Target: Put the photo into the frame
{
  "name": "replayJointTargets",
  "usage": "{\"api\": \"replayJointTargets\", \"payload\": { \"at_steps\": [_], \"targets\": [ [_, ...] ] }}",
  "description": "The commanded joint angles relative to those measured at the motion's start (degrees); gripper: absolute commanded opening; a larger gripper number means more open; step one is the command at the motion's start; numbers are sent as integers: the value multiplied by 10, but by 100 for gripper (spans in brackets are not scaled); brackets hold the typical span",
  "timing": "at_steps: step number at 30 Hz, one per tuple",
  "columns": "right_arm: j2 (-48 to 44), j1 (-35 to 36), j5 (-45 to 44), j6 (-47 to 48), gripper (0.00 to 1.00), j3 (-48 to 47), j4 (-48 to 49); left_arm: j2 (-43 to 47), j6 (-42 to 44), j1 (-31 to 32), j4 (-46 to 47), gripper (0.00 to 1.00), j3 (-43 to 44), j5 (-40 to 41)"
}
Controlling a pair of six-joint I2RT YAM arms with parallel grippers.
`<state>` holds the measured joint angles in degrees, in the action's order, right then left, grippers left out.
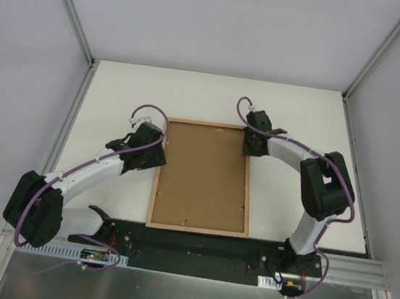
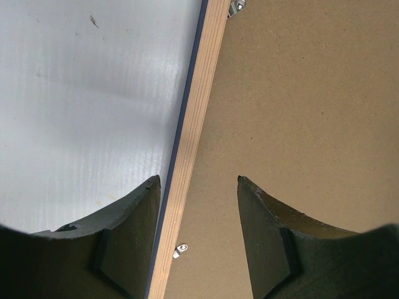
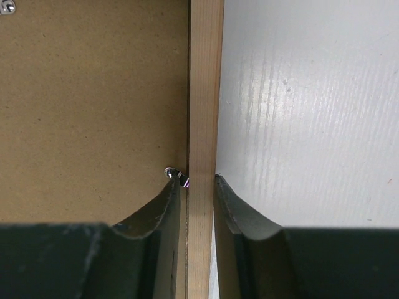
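Right claw [image 3: 198,182] tight around frame [image 3: 206,93] rail

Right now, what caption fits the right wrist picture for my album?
Right gripper pinches the frame by its wooden edge, between brown backing board and white table.

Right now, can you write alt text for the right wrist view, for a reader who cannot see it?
The right claw pinches the light wooden rail of the frame, one finger on each side. Brown backing board fills the picture's left half, the white table its right.
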<state>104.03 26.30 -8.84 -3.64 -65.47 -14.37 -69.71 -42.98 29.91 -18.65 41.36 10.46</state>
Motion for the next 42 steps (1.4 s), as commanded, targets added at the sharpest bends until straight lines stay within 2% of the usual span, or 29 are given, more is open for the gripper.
{"api": "replayJointTargets", "payload": {
  "at_steps": [1,10,15,19,22,31,42],
  "targets": [
    [10,1,-11,7,20,-9,-6,-2,2,-3,4,51,3,-11],
    [4,-11,-21,-15,1,0,-11,10,-15,-3,-9,54,6,-22],
    [-11,-34,-26,-46,1,14,-14,24,-89,-3,-87,60,14,-28],
    [-22,-60,-35,-81,1,30,-22,49,-159,-3,-119,63,-1,-45],
    [-30,-77,-39,-102,1,39,-29,62,-179,-3,-135,64,-1,-48],
    [-73,-113,-59,-160,1,89,-17,59,-246,0,-148,65,-11,-80],
    [-100,-120,-60,-189,0,141,15,103,-356,39,-154,63,-94,-95]
  ]
}}
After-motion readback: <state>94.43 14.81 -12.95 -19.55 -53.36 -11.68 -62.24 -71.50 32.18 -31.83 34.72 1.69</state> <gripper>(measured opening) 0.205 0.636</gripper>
